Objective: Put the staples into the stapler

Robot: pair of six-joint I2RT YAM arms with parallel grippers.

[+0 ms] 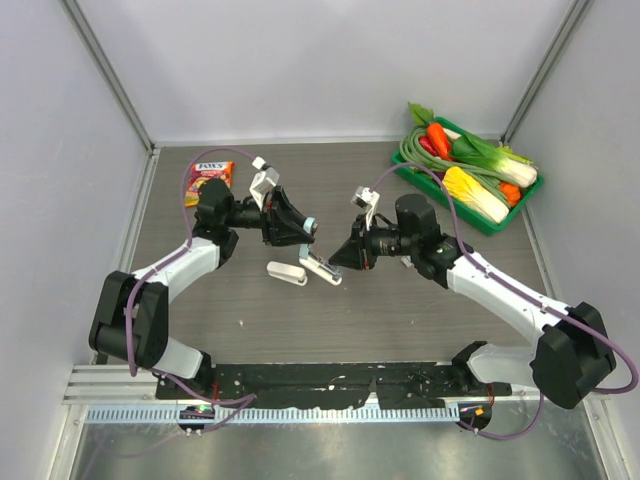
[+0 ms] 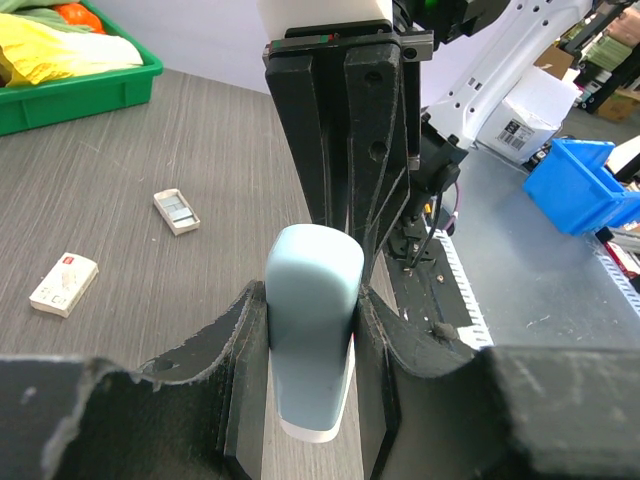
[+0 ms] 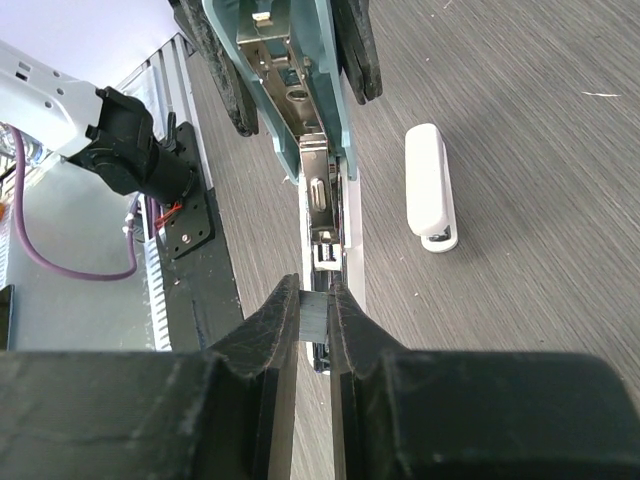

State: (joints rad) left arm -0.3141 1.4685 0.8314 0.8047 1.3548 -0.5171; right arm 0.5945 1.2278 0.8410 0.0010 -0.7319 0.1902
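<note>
While left tool (image 2: pixel 308 300) grips blue stapler (image 2: pixel 310 360), white stapler (image 1: pixel 287 272) lies aside: two.

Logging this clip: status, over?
Left pincer shut on blue stapler; right pincer pinching a small grey strip at its open magazine. Staples box lying apart, untouched. White stapler alongside, not blocking.

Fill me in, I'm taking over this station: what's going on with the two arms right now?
The left gripper is clamped on a light-blue stapler, swung open. The right gripper is shut on a thin grey piece at the stapler's exposed metal channel; a staple strip or a stapler part, I cannot tell. The staples box lies on the table near a small open tray, and a white stapler lies unused.
</note>
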